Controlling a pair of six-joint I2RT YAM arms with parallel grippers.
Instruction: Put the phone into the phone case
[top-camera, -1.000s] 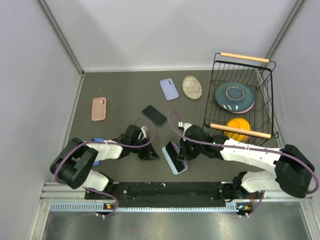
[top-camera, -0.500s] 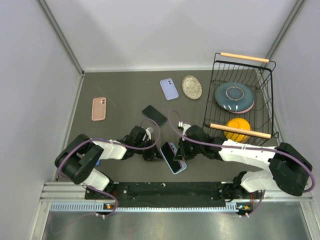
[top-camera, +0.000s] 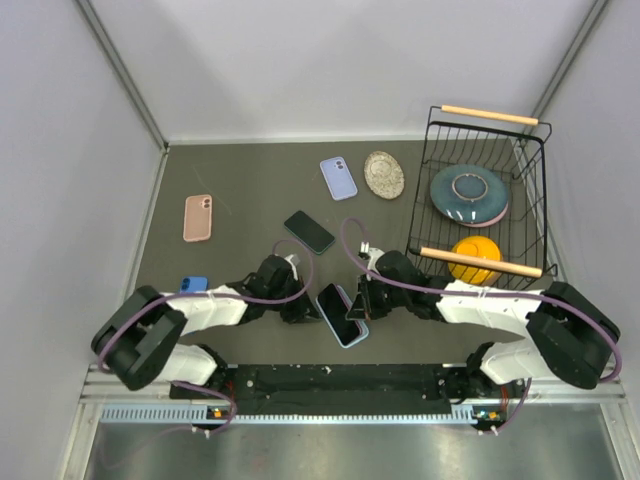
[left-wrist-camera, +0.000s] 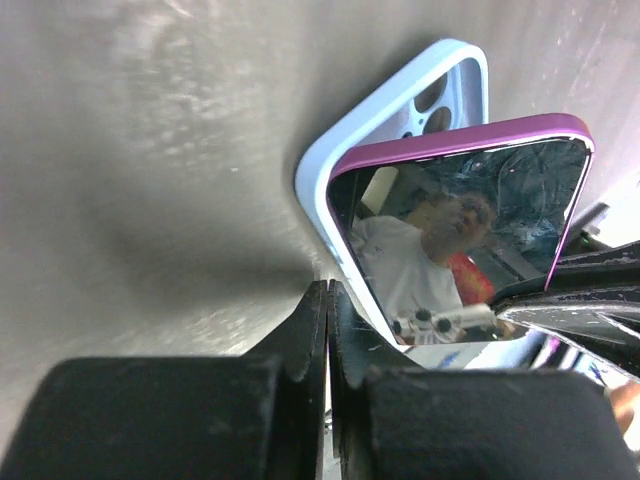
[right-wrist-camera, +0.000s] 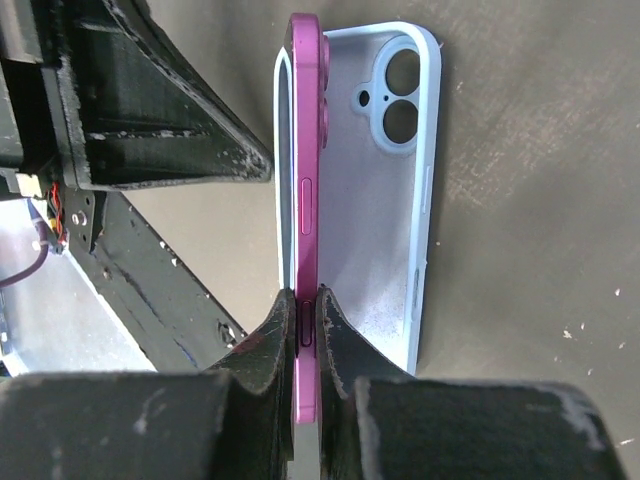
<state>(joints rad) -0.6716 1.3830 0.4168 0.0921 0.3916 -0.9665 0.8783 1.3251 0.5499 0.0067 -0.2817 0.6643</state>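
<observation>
The phone (top-camera: 338, 311), magenta-edged with a black screen, leans screen-up over the light blue phone case (top-camera: 354, 334) lying near the table's front edge. My right gripper (top-camera: 362, 302) is shut on the phone's long side; in the right wrist view the phone (right-wrist-camera: 305, 190) stands on edge between the jaws, its lower edge inside the case (right-wrist-camera: 375, 240). My left gripper (top-camera: 310, 312) is shut with nothing in it, tips against the case's left rim. In the left wrist view the phone (left-wrist-camera: 460, 230) covers most of the case (left-wrist-camera: 400, 110) beyond the gripper (left-wrist-camera: 327, 292).
A black phone (top-camera: 309, 231), a lavender case (top-camera: 338, 177), a pink case (top-camera: 198, 217) and a speckled plate (top-camera: 384, 173) lie further back. A wire basket (top-camera: 490, 114) at the right holds a blue plate (top-camera: 468, 194) and an orange object (top-camera: 475, 257). A small blue object (top-camera: 194, 284) is beside the left arm.
The phone has tipped from nearly upright on its edge to leaning lower over the case, screen now facing up-left. Both grippers stayed shut and near the case.
</observation>
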